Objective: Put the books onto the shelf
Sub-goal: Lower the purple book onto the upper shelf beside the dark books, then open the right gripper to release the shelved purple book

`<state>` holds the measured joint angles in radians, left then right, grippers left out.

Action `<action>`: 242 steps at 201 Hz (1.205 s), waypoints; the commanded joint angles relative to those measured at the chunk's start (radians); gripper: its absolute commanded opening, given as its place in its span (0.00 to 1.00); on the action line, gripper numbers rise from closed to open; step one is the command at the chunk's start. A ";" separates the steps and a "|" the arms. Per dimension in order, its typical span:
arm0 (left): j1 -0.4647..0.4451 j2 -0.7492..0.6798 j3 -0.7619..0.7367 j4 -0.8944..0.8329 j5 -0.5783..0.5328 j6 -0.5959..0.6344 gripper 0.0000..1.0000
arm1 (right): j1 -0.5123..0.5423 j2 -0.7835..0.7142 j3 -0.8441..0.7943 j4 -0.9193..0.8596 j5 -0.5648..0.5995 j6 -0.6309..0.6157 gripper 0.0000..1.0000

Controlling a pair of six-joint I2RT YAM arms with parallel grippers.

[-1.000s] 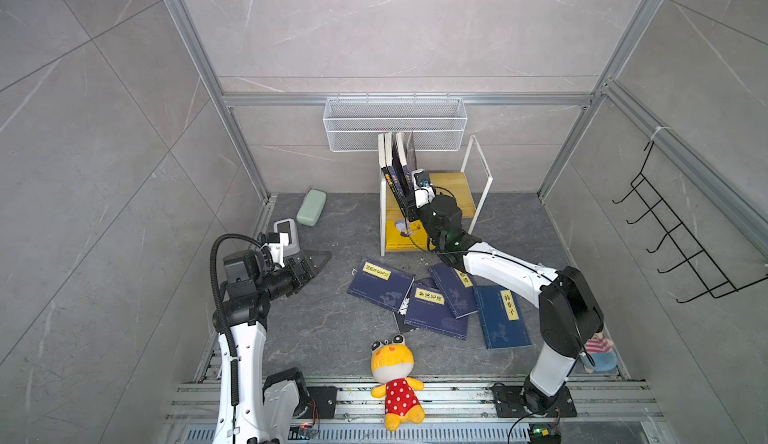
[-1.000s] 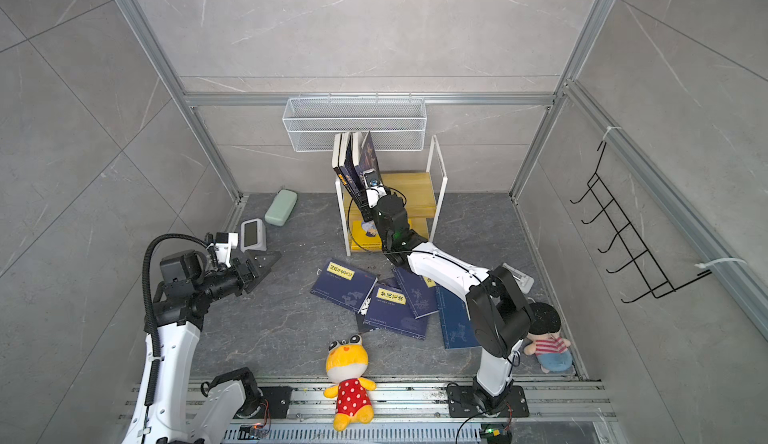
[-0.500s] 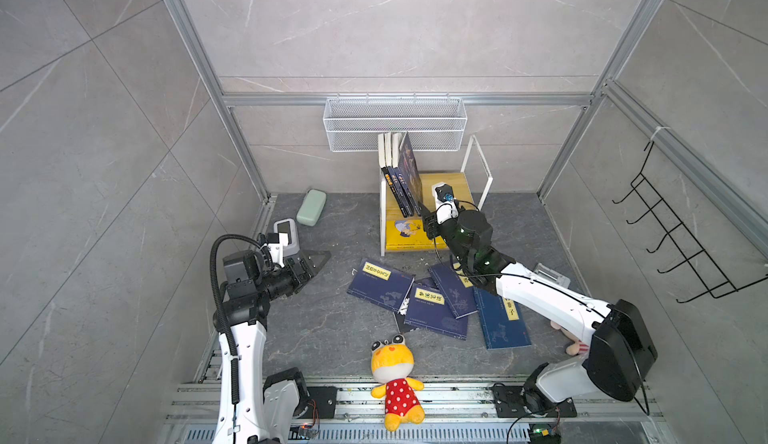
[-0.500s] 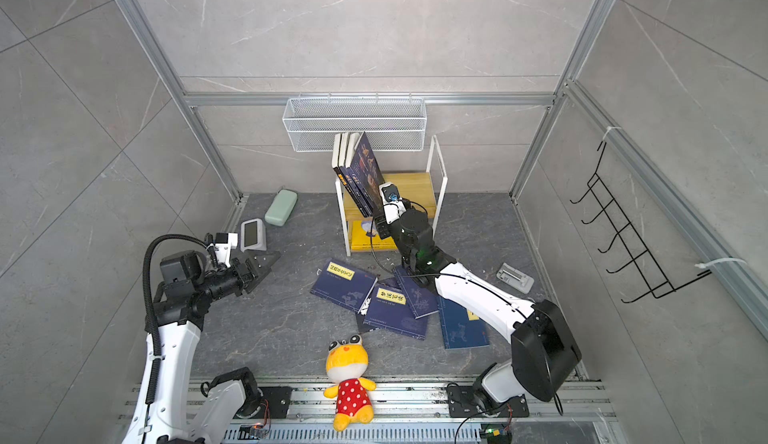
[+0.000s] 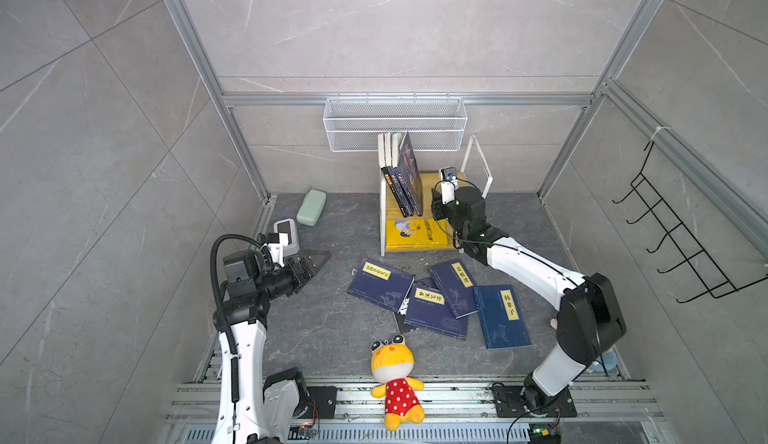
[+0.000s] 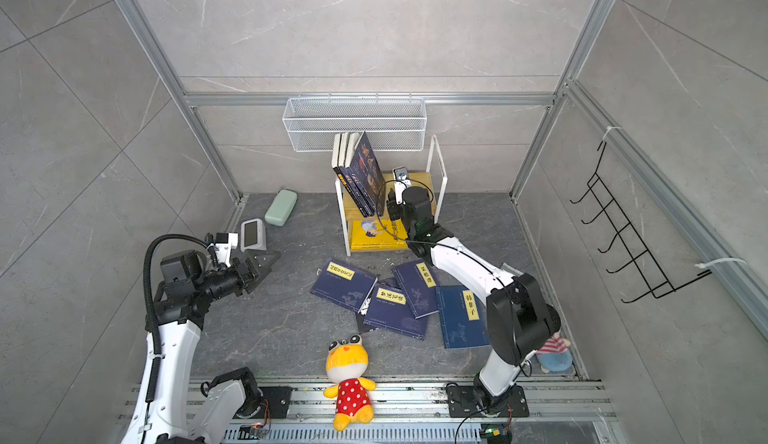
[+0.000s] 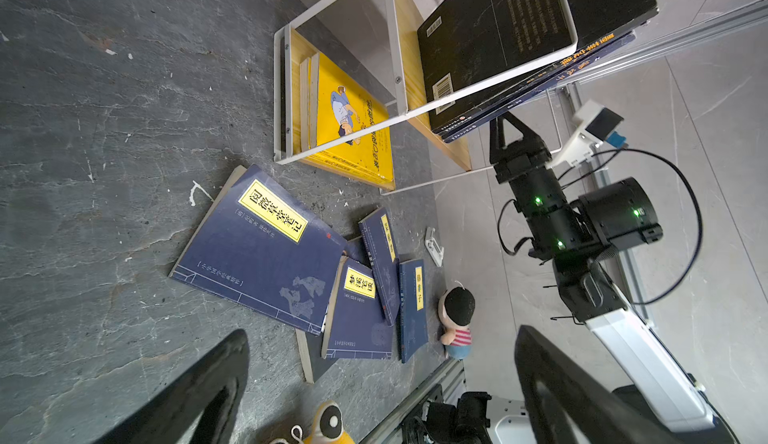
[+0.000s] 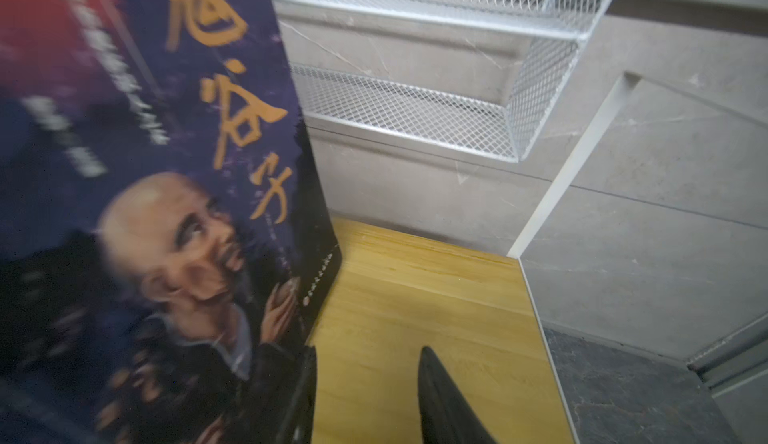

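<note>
By my count I'm somewhere past halfway. The shelf already carries a row of standing books on its upper board, packed at one end and leaning toward the frame. A flat stack of yellow books lies on the lower board. My right tool is up on that upper board, just beside the row. In its wrist view the jaws stand partly apart with only bare wood between them, so I read it as open and carrying nothing. One finger sits close against the outermost book, the old-man cover; whether it actually touches I can't tell, since the picture is smeared there. My left tool hangs over the tabletop on its own side, jaws spread wide and empty, well apart from all the books. What's left lies in a loose overlapping heap in front of the shelf: four navy books with yellow title strips, and what looks like a fifth, darker one poking out underneath. Neither tool holds any of those, but I judge the next job is to push the standing row over with my right tool closed, leaving that heap for afterwards. There is free board beside the row to take them.
</note>
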<state>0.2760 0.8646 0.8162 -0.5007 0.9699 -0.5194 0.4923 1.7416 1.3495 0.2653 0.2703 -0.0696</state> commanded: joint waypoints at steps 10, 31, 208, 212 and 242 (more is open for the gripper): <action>0.002 -0.012 0.019 0.000 0.026 0.014 1.00 | -0.015 0.115 0.105 -0.080 -0.017 0.036 0.40; 0.002 -0.008 0.028 0.000 0.015 0.020 1.00 | -0.037 0.174 0.157 -0.094 -0.028 0.045 0.36; 0.015 -0.005 0.006 -0.004 0.019 0.022 1.00 | -0.062 0.392 0.366 -0.160 -0.159 0.106 0.08; 0.015 -0.003 0.009 -0.004 0.014 0.022 1.00 | -0.060 0.394 0.365 -0.157 -0.163 0.107 0.07; 0.015 -0.012 0.000 0.018 0.021 0.012 1.00 | -0.046 0.428 0.408 -0.173 -0.147 0.079 0.07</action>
<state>0.2855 0.8616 0.8162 -0.5140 0.9691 -0.5064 0.4271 2.1059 1.7321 0.1535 0.1188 0.0048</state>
